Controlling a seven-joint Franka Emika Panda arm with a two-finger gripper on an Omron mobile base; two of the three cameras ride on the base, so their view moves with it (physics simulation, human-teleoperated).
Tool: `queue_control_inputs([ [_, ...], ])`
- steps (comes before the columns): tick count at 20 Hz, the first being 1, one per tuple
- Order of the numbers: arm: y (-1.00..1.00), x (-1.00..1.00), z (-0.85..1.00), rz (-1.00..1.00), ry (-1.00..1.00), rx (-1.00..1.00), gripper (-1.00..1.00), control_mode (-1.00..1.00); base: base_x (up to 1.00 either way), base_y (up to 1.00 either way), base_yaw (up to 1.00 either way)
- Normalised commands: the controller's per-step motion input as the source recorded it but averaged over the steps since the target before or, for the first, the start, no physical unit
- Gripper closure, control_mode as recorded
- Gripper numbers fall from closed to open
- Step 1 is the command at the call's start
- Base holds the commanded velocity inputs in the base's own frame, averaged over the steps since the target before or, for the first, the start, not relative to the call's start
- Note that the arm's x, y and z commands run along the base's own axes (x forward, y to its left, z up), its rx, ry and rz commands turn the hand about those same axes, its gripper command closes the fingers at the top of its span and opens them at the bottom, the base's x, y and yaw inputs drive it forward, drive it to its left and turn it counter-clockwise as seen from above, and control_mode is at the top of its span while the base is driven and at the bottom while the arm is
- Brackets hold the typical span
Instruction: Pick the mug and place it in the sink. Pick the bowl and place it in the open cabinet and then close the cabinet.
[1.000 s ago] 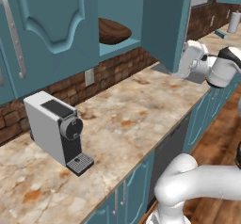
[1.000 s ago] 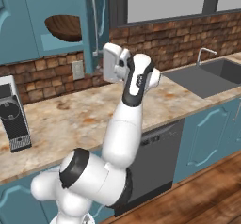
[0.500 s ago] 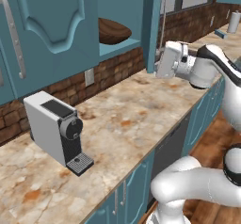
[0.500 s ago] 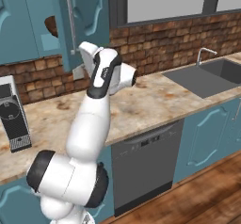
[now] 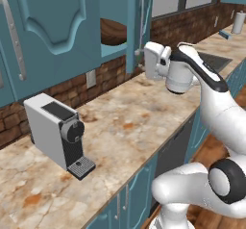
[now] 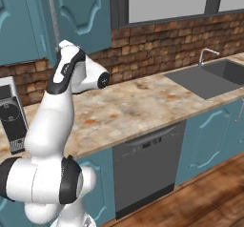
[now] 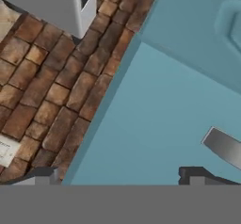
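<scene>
The dark brown bowl (image 5: 113, 31) lies inside the teal upper cabinet (image 5: 111, 47). The cabinet's door (image 5: 136, 28) stands partly swung in, with its long silver handle (image 5: 141, 20) facing the room. My gripper (image 5: 146, 63) sits against the door's lower outer side, just under the handle. In the hand view the gripper (image 7: 120, 176) is open, its two dark fingertips (image 7: 194, 173) set wide apart against the door's teal face (image 7: 155, 124), with nothing between them. The handle's lower end (image 7: 223, 146) shows close by. The dark sink (image 6: 213, 76) with its chrome faucet (image 6: 207, 55) lies far right. The mug is out of view.
A grey coffee machine (image 5: 58, 133) stands on the marble counter (image 5: 134, 122) at the left, under a shut cabinet. A brick backsplash (image 6: 162, 45) carries a wall outlet (image 5: 91, 79). A dishwasher front (image 6: 147, 166) sits below the counter. A paper towel roll (image 5: 237, 22) stands far back.
My arm has swung left from the counter's right side up to the cabinet door. The door has swung partway toward the opening, so less of the bowl shows. The gripper has stayed open.
</scene>
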Motion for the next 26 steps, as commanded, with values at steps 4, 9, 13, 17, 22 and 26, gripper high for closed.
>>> queue_control_inputs([
  [4,0.64,0.35,0.02,-0.27,0.04,-0.02,-1.0,-1.0,0.0,0.0,0.0],
  [9,0.61,0.44,0.04,-0.28,0.14,0.0,-1.0,-1.0,0.0,0.0,0.0],
  [13,0.47,0.51,0.03,-0.28,0.21,0.0,-1.0,-1.0,0.0,0.0,0.0],
  [17,0.4,0.74,0.0,-0.28,0.34,0.0,-1.0,-1.0,0.0,0.0,0.0],
  [22,0.07,0.47,0.12,-0.2,0.37,0.1,-1.0,-1.0,0.0,0.0,0.0],
  [26,-0.52,0.01,0.34,0.0,0.36,0.26,-1.0,-1.0,0.0,0.0,0.0],
])
